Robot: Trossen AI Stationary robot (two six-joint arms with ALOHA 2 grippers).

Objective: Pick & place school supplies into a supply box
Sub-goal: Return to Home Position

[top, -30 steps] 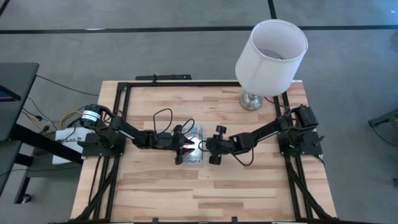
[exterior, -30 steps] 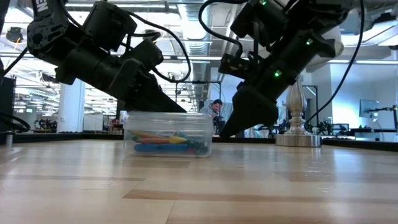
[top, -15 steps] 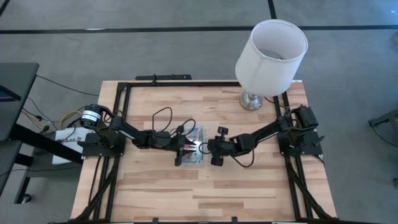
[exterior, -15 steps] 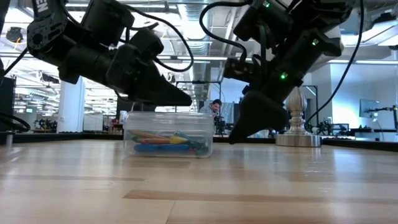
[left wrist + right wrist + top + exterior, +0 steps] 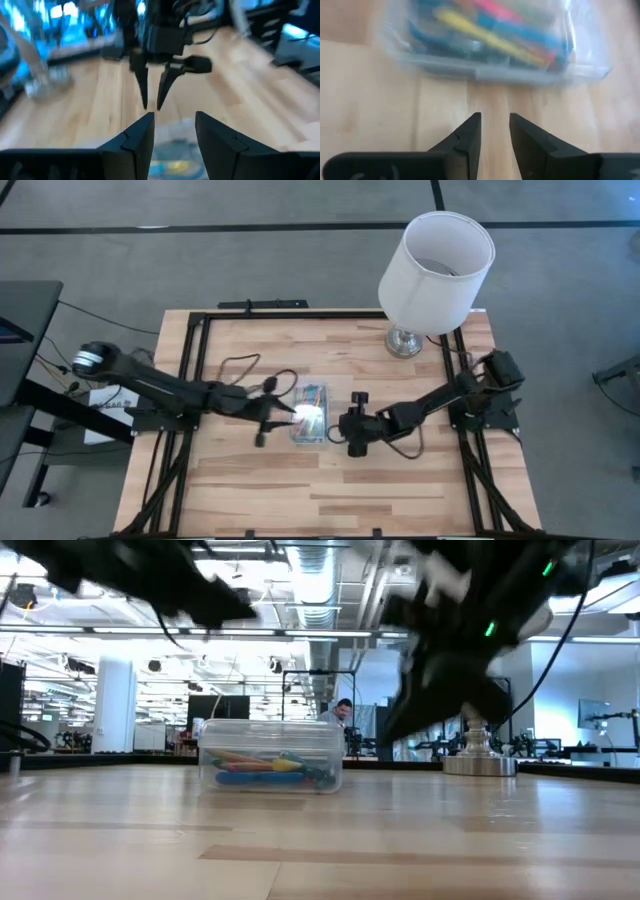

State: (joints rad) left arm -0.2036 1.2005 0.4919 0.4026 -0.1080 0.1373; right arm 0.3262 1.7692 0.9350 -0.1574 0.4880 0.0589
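Supply box packed and lidded, both claws empty beside it

Seen from above, the clear supply box [image 5: 308,413] lay near the middle of the table [image 5: 400,480], its lid apparently on and the school supplies [image 5: 490,37] inside – yellow, blue and pink pens among them. The left gripper [image 5: 278,410] hung just off the box at 9 o'clock, fingers a modest gap apart and holding nothing. The right gripper [image 5: 338,425] sat at 3 o'clock, jaws only narrowly parted, also empty. The lamp [image 5: 437,260] stood at about 1 o'clock. Packing looked complete, leaving only the return to rest: each arm would need to draw back to its own side, clear of box and lamp
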